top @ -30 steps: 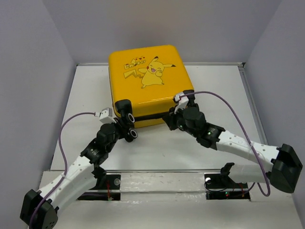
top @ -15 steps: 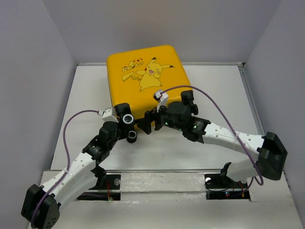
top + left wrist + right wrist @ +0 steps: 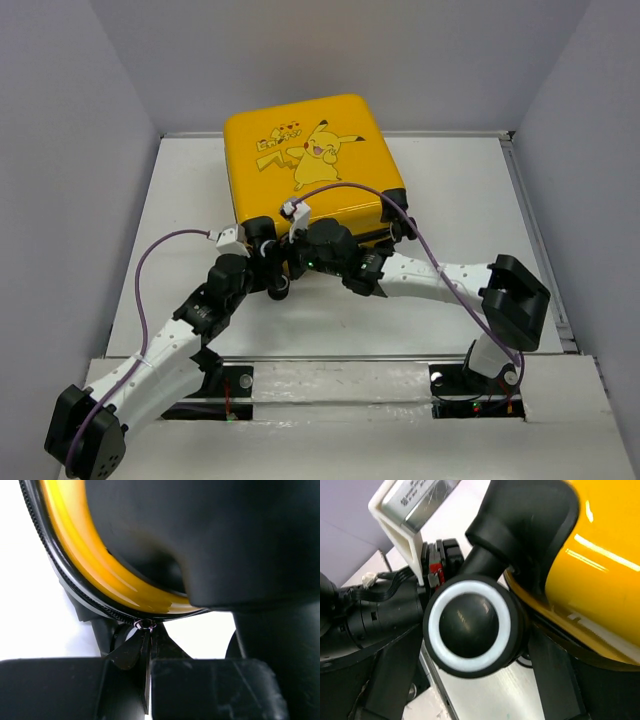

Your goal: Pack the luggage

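You've swung the right fingers (image 3: 390, 680) to the 7 o'clock corner of the bright-yellow hard-shell suitcase (image 3: 310, 150), wide astride its white-rimmed black wheel (image 3: 470, 625), likely bracing; left fingers (image 3: 210, 690) pinch the black zipper pull (image 3: 145, 625) for closing.

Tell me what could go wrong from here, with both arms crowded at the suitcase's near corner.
1. The left gripper pinches only the thin zipper pull at the suitcase's curved corner; it may slip free.
2. The right gripper stands open around a wheel, right beside the left arm; they could collide.
3. Nothing clamps the suitcase, so a tug might drag it.
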Available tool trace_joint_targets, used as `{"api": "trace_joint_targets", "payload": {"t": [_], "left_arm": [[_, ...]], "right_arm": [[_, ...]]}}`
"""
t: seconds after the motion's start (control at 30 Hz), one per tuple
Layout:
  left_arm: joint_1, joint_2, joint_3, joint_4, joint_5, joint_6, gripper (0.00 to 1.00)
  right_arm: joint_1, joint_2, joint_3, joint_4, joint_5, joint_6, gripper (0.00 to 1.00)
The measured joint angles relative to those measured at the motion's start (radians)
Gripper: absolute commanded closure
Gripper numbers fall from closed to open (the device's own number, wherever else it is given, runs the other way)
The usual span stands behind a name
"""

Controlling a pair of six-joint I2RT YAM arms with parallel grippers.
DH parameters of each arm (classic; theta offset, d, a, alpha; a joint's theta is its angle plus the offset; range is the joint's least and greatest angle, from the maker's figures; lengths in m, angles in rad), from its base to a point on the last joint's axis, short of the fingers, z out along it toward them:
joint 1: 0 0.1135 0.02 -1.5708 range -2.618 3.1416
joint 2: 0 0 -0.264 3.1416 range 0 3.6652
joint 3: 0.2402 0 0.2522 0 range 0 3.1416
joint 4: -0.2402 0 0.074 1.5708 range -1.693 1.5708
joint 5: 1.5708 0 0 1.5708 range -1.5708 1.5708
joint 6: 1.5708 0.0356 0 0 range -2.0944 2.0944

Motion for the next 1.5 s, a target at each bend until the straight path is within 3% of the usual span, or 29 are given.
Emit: {"api": "trace_joint_targets", "payload": {"t": [0.17,0.27,0.37,0.43,0.73,1.0,1.13,1.17,1.2,1.23,1.33,1.5], "left_arm": [[0.002,0.0,-0.005,0.009,0.006,-0.002,0.94],[0.007,0.0,-0.011,0.016,0.003,-0.006,0.94],[0.014,-0.001,-0.016,0.018,0.003,-0.012,0.94],[0.019,-0.002,-0.018,0.014,0.002,-0.013,0.94],[0.012,-0.008,-0.019,0.027,0.007,-0.007,0.94],[-0.007,-0.039,-0.023,0.049,0.066,0.002,0.94],[-0.002,-0.043,-0.051,0.065,0.084,-0.002,0.94],[-0.002,-0.039,-0.051,0.078,0.091,-0.002,0.94],[-0.002,-0.037,-0.051,0.079,0.092,-0.002,0.94],[-0.002,-0.032,-0.051,0.083,0.094,-0.002,0.94],[-0.002,-0.02,-0.051,0.095,0.101,-0.002,0.94],[-0.001,-0.018,-0.051,0.098,0.104,-0.002,0.94]], "right_arm": [[-0.003,0.037,0.053,0.033,0.037,-0.006,0.16],[-0.002,0.059,0.065,0.043,0.055,-0.006,0.26],[-0.002,0.069,0.081,0.037,0.056,-0.034,0.55],[-0.002,0.073,0.097,0.019,0.052,-0.063,0.91],[0.024,0.029,0.011,0.1,0.146,-0.061,0.93],[0.004,-0.225,-0.206,0.04,0.247,-0.088,0.93],[-0.047,-0.307,-0.237,0.031,0.282,-0.088,0.93],[-0.056,-0.314,-0.237,0.035,0.285,-0.087,0.79],[-0.061,-0.318,-0.237,0.038,0.286,-0.087,0.79],[-0.063,-0.318,-0.236,0.038,0.283,-0.08,0.48],[-0.061,-0.3,-0.233,0.041,0.236,-0.068,0.19],[-0.061,-0.25,-0.227,0.061,0.105,-0.031,0.12]]}}
